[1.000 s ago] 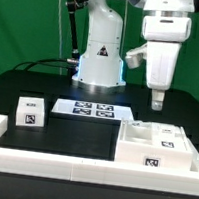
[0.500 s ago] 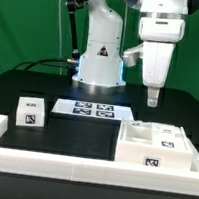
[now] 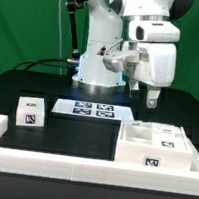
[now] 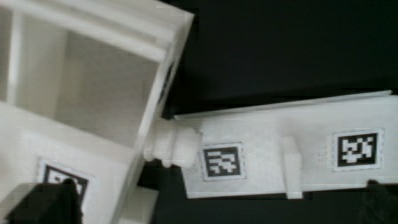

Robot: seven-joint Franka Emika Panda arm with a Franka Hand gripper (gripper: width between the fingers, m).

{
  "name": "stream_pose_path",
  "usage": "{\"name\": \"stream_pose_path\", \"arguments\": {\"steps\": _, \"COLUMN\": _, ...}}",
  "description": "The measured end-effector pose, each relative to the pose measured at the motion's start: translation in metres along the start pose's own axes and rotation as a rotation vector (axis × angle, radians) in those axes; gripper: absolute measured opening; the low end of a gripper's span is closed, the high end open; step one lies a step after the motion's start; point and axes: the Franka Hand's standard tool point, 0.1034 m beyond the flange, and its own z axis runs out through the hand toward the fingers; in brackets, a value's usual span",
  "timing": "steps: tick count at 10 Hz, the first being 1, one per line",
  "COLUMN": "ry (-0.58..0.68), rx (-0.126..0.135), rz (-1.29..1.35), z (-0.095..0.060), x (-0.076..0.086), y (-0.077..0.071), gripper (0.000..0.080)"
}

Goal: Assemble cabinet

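Note:
The white cabinet box (image 3: 160,150) lies at the exterior view's right, open side up, with a tag on its front. A white tagged panel (image 3: 157,127) lies against its far side. A small white tagged block (image 3: 28,112) stands at the exterior view's left. My gripper (image 3: 153,97) hangs above the far edge of the box, pointing down and holding nothing. In the wrist view the gripper (image 4: 214,208) is open, with dark fingertips (image 4: 43,205) far apart. Below it are the box's hollow (image 4: 71,70) and the panel (image 4: 285,150) with two tags.
The marker board (image 3: 91,111) lies flat between the block and the box. Long plain white border rails (image 3: 79,169) run along the front and the exterior view's left. The robot base (image 3: 100,57) stands behind the marker board.
The hand has shifted slightly toward the exterior view's left and the wrist has turned. The cabinet parts have not moved.

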Motion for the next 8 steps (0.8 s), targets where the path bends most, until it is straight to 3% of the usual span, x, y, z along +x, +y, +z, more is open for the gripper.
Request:
{"name": "stream_pose_path", "arguments": {"steps": 5, "ry": -0.001, "rx": 0.008, "rz": 0.008, "z": 0.001, "x": 0.001, "y": -0.003, "gripper": 0.0797}}
{"name": "stream_pose_path", "arguments": {"steps": 8, "ry": 0.004, "rx": 0.009, "rz": -0.132, "z": 0.014, "x": 0.018, "y": -0.015, "gripper": 0.0797}}
